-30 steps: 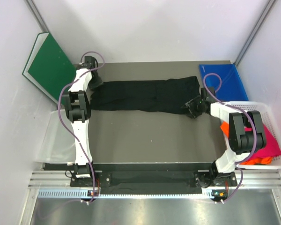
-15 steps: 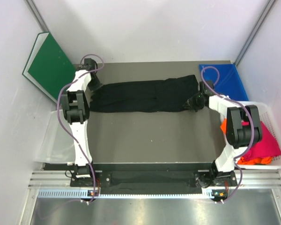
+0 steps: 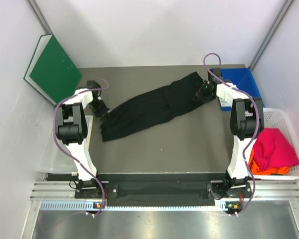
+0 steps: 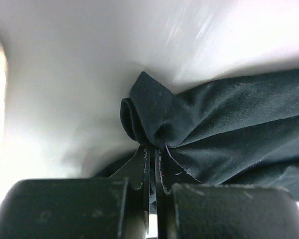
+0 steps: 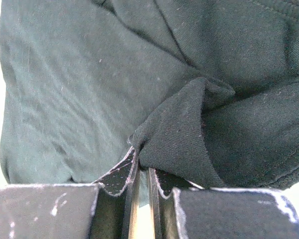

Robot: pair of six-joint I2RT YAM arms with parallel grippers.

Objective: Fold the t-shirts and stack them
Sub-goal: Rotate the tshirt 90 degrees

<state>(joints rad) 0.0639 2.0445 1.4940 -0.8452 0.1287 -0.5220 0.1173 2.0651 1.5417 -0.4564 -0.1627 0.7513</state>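
The black t-shirt (image 3: 152, 105) is folded into a long band and lies slanted across the table, from near left to far right. My left gripper (image 3: 100, 112) is shut on its near-left end, pinching a bunched corner of cloth (image 4: 154, 114). My right gripper (image 3: 204, 92) is shut on its far-right end, pinching a fold of the black cloth (image 5: 179, 129). A magenta-pink shirt (image 3: 274, 148) and an orange shirt (image 3: 266, 168) lie in the white basket (image 3: 294, 175) at the right.
A green board (image 3: 52, 69) leans against the left wall. A blue sheet (image 3: 244, 84) lies at the far right of the table. A clear plastic tray (image 3: 52, 154) sits off the table's left edge.
The shirt has swung from lying level along the back to a slant. My left gripper moved toward me with its end; my right gripper moved away with its end.
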